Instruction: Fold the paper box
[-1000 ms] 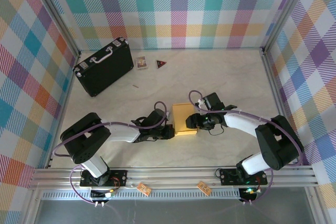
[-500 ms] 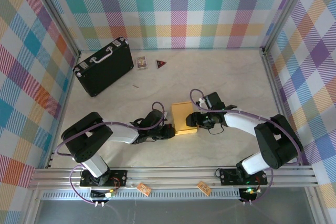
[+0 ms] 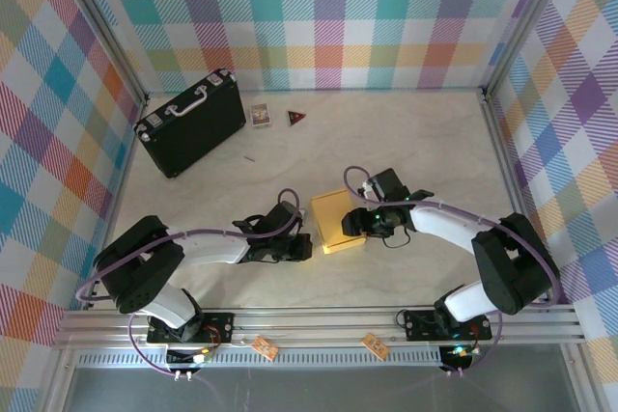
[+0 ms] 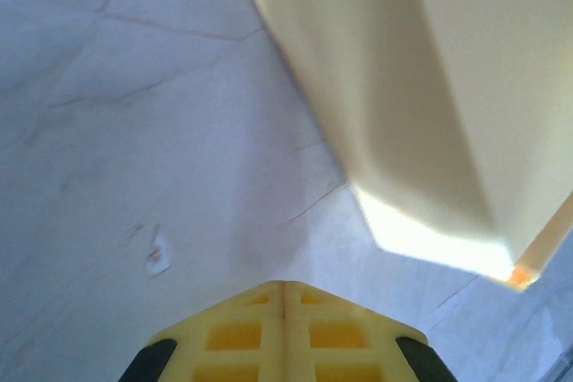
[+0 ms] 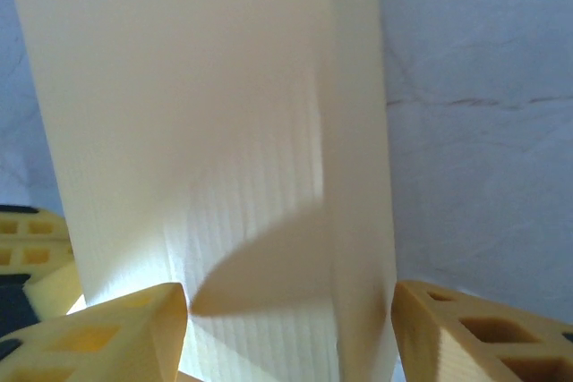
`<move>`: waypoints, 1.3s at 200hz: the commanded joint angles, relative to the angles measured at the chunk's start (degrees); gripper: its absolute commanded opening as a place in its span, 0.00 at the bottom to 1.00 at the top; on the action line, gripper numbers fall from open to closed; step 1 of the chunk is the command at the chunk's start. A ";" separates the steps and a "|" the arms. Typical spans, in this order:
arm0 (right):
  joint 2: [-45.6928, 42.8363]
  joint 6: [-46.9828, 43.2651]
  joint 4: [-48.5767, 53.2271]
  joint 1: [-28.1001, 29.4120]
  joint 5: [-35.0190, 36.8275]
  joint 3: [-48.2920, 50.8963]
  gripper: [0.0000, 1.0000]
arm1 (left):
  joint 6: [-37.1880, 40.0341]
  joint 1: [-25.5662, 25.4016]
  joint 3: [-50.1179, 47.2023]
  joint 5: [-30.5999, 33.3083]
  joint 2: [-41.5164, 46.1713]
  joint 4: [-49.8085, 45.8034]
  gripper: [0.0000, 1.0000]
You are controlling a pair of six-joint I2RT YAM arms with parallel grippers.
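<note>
Mustard-yellow cardboard: you have one paper box (image 3: 334,219), lying in the middle of the pale marbled surface (image 3: 415,142), between your two hands. Your right hand (image 3: 355,224) is open at its right part, one finger over its top and the other beyond its right side. Your left hand (image 3: 305,247) has its fingers pressed together, just beside the box's near left corner. At the back lie one black case (image 3: 190,123), one small card (image 3: 260,115) and one dark triangle (image 3: 296,118). Many-coloured plaid walls (image 3: 328,16) stand around.
</note>
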State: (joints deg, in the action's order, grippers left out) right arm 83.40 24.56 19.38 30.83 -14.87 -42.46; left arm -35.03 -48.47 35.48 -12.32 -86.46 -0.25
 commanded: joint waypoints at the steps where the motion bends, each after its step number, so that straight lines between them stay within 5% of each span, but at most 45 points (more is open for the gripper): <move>1: -0.36 -3.43 4.50 0.02 3.56 -4.15 0.64 | 2.99 2.43 1.53 1.24 2.40 -6.25 0.01; 85: 14.15 -10.37 9.78 -2.56 4.92 -21.38 0.68 | 7.08 14.00 13.25 -5.24 -5.38 -6.17 0.00; 260: 24.32 -10.80 6.38 -4.11 -10.24 -27.03 0.64 | 8.08 16.56 18.35 -13.08 -19.64 4.20 0.00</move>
State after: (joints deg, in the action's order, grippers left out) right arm 106.69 14.09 26.52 26.92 -20.01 -68.40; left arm -27.38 -32.29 53.54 -22.06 -104.27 -0.21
